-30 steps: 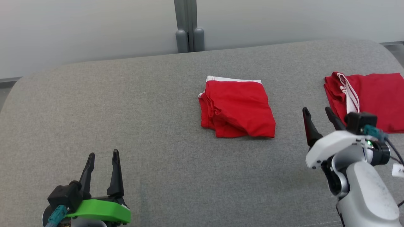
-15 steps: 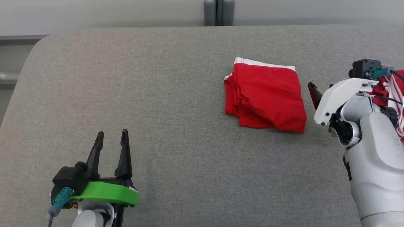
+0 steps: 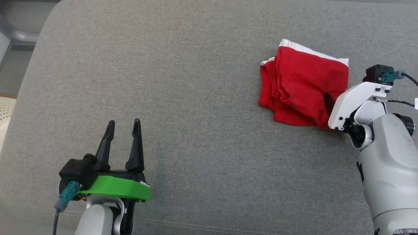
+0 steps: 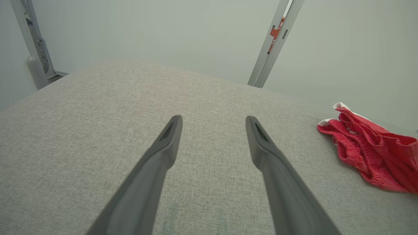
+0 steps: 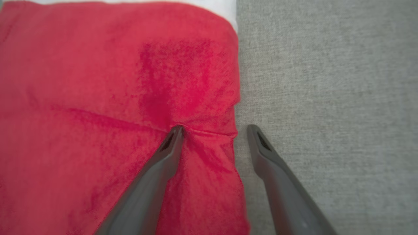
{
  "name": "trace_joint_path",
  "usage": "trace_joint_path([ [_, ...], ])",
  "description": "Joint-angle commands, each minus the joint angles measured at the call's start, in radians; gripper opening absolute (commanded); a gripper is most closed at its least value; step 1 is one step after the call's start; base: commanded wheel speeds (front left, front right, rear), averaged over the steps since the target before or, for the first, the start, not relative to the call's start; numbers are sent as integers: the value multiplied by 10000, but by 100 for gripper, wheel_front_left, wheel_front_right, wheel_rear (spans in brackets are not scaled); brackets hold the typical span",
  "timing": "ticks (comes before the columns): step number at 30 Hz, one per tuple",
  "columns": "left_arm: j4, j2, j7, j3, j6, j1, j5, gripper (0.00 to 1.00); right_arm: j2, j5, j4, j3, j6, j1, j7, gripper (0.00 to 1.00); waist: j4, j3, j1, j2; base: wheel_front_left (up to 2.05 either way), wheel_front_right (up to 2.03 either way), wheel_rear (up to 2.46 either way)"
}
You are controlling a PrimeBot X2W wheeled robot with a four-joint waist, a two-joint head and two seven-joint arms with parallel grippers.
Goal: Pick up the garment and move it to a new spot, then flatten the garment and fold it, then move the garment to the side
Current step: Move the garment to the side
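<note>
**Position.** The red folded cloth garment with a white waistband lies on the grey fabric-covered bench. The right end effector stands at the garment's right edge, jaws fully apart and gripping nothing. One dark finger presses a crease into the cloth just inside that edge. The other finger rests on the bench just beside the edge. The left end effector is well apart from the garment, to its left and nearer the robot, jaws equally wide and empty.

**Step in hand (judged).** The garment already forms a compact folded stack, so this is probably the grasp for moving it aside.

1. Keep the outer finger low against the bench so that it passes under the whole stack.
2. Close on all layers, because catching the top layer alone would likely open the fold.
3. Lift only slightly and move slowly.

**Markings.** No brand, label or writing can be read on the garment or on either end effector.
</note>
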Motion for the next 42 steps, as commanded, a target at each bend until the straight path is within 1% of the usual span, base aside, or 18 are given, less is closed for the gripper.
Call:
trace_joint_path([
  [1, 7, 36, 2, -56, 46, -174, -88, 100, 129, -93, 447, 171, 5, 238, 285, 100, 179, 186, 0, 0, 0, 0, 0],
  [3, 19, 36, 2, -88, 56, -226, -94, 100, 188, -75, 611, 438, 13, 284, 455, 39, 183, 204, 0, 0, 0, 0, 0],
  [4, 10, 36, 2, -98, 62, -245, -107, 100, 166, -91, 631, 610, 27, 300, 482, 0, 175, 211, 0, 0, 0, 0, 0],
  [6, -16, 36, 2, -89, 63, -265, -129, 100, -2, -159, 651, 1073, 28, 295, 675, 0, 133, 206, 0, 0, 0, 0, 0],
  [8, -34, 36, 2, -72, 70, -262, -152, 100, -372, -207, 475, 1559, 14, 177, 714, 0, 66, 183, 0, 0, 0, 0, 0],
  [12, -107, 36, 2, -19, 81, -178, -170, 100, -1225, -277, -130, 2904, -7, -306, 921, 0, -188, 47, 0, 0, 0, 0, 0],
  [17, -241, 36, 2, -16, 79, 1, -202, 100, -2423, 150, -1439, 4576, -6, -1077, 1291, 0, -701, -143, 0, 0, 0, 0, 0],
  [22, -278, 36, 2, -130, 31, 3, -190, 100, -3652, 838, -2654, 5606, -6, -1218, 1768, 0, -1307, -257, 0, 0, 0, 0, 0],
  [27, -373, 36, 2, -102, -12, -128, -35, 100, -4623, 1352, -3495, 6001, -6, -1234, 2159, 0, -2014, -164, 0, 0, 0, 0, 0],
  [31, -417, 36, 2, -54, -37, -259, 175, 100, -5130, 1630, -3826, 6035, -6, -1230, 2177, 0, -2508, 80, 0, 0, 0, 0, 0],
  [34, -456, 39, 2, 75, -47, -419, 300, 100, -5531, 1486, -3951, 6136, -6, -1239, 2040, 0, -2729, 320, 0, 0, 0, 0, 0],
  [37, -613, 37, 2, 147, -80, -533, 518, 100, -5797, 1451, -3930, 5992, -6, -1296, 1938, 0, -2894, 602, 0, 0, 0, 0, 0],
  [42, -971, 39, 2, 304, -129, -826, 790, 100, -6290, 1187, -3757, 5805, -6, -1446, 1497, 0, -2973, 1118, 0, 0, 0, 0, 0],
])
